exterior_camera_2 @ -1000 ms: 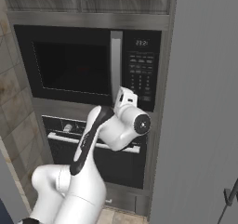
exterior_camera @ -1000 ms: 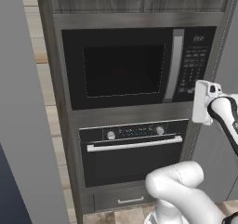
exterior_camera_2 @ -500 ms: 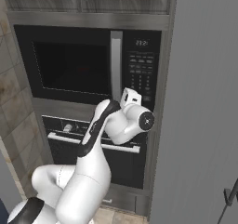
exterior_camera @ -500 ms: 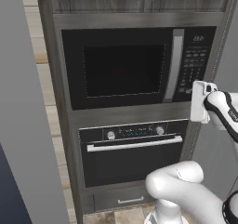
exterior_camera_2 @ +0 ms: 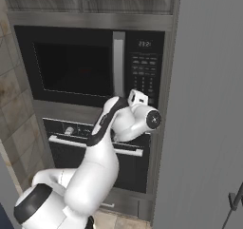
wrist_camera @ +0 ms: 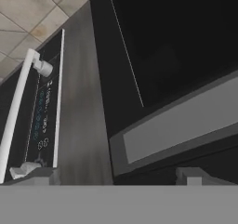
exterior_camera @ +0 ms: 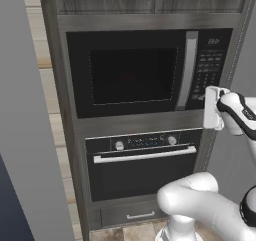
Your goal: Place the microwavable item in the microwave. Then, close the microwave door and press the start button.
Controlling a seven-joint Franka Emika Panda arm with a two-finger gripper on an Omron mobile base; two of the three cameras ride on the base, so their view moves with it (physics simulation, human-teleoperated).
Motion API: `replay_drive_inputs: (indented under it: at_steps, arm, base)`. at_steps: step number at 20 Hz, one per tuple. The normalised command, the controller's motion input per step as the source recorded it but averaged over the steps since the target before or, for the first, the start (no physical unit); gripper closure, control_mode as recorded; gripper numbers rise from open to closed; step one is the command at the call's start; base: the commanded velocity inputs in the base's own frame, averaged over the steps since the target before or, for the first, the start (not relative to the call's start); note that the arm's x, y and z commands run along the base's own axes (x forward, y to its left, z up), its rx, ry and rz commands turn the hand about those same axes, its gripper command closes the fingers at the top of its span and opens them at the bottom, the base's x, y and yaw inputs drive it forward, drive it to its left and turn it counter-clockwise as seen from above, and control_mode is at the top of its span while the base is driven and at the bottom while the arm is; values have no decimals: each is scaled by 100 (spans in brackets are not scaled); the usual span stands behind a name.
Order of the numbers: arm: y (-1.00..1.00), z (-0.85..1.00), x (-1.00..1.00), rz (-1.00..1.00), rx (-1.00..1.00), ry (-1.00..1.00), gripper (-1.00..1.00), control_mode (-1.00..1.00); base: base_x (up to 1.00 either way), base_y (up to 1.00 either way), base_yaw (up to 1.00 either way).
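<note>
Left base view: door (exterior_camera: 132, 75) shut on the microwave (exterior_camera: 150, 72), cup presumably inside, not visible; hand at 3 o'clock, beside the keypad (exterior_camera: 209, 72).

Right base view: wrist raised below the keypad, likely for the start button.

Hand view: gripper (wrist_camera: 120, 176) released, empty, fingertips (wrist_camera: 46, 175) wide apart, handle (wrist_camera: 181, 123) just ahead.

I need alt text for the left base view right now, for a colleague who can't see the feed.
A built-in black microwave sits in a wood-grain cabinet with its door shut, silver bar handle upright beside the keypad panel. The white arm reaches in from the right, its hand near the keypad's lower corner. Below is an oven with knobs and a horizontal handle.
</note>
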Motion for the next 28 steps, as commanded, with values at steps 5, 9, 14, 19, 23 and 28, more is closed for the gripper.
replay_drive_inputs:
  at_steps: [5, 9, 14, 19, 23, 28]
  arm:
    - [0, -21, 29, 0, 0, 4, -100, -100]
    - [-7, -12, 25, -3, 0, 1, -100, -100]
    - [-15, 0, 21, -7, 0, 0, -100, -100]
    - [-9, -9, 34, -8, 0, 1, -100, -100]
    - [-1, -19, 38, -8, 0, 3, -100, -100]
    - [0, -28, 34, -7, 0, 5, -100, -100]
  base:
    - [0, 0, 0]
    - [0, 0, 0]
    - [0, 0, 0]
    - [0, 0, 0]
    - [0, 0, 0]
    - [0, 0, 0]
